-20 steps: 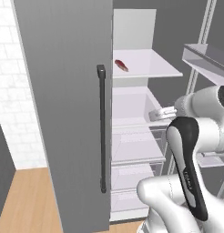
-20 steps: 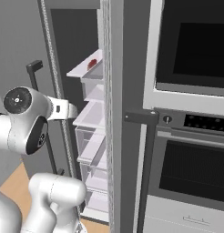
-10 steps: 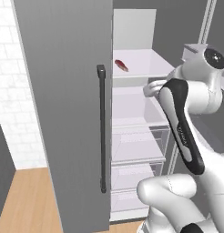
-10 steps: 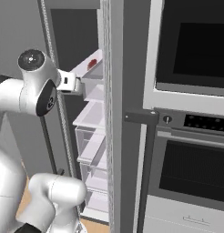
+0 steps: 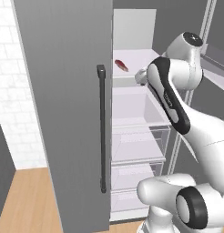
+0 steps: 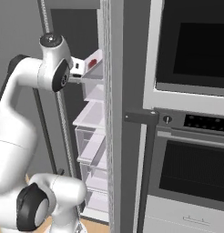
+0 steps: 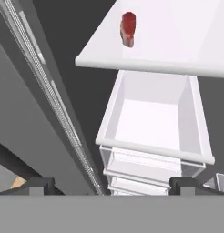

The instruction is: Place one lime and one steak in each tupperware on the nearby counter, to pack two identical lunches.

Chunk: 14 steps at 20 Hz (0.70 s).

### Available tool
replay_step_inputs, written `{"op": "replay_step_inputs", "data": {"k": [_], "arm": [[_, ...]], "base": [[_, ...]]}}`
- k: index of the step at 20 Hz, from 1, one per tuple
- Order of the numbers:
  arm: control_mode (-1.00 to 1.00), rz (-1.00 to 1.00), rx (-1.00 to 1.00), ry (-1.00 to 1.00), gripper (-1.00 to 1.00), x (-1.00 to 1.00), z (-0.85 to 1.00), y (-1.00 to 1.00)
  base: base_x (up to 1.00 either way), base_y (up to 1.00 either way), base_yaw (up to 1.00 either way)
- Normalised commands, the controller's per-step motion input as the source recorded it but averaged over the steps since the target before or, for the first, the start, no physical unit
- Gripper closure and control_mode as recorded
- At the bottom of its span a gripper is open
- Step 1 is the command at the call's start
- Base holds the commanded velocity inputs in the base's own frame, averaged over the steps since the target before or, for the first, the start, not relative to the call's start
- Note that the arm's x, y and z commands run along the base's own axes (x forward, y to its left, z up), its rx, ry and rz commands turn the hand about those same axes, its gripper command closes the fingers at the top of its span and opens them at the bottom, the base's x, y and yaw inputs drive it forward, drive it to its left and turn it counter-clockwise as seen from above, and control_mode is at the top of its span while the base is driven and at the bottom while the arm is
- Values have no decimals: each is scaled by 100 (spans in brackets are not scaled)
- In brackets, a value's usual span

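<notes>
The hand (image 7: 112, 184) is largely concealed: in the left base view the arm's forearm covers it, and in the hand view only two dark fingertips (image 7: 37, 184) show at the bottom, far apart, so the jaws stand wide with nothing between them. In the right base view the hand (image 6: 81, 73) sits at the shelf edge, its tips hard to make out.

The steak (image 7: 128, 28), a small red slab with a pale edge, lies alone on the white fridge shelf (image 7: 177, 45), ahead of and above the hand and well apart from it. The shelf's right side is cut off by the frame.

Directly ahead of the hand is an open clear drawer (image 7: 152, 120), boxy with thin smooth walls. The ribbed grey door seal (image 7: 54, 104) runs close on the hand's left. Free room lies over the shelf around the steak.

The closed grey fridge door (image 5: 63, 104) with its dark bar handle (image 5: 102, 132) hides the shelf's left part.
</notes>
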Motion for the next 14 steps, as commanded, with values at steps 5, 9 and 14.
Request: {"op": "replay_step_inputs", "data": {"k": [5,9,14], "arm": [[-100,3,0,0,-100,81,0,0],[-100,1,0,0,-100,71,0,0],[-100,3,0,0,-100,58,0,0]], "base": [[0,0,0],[0,0,0],[0,0,0]]}}
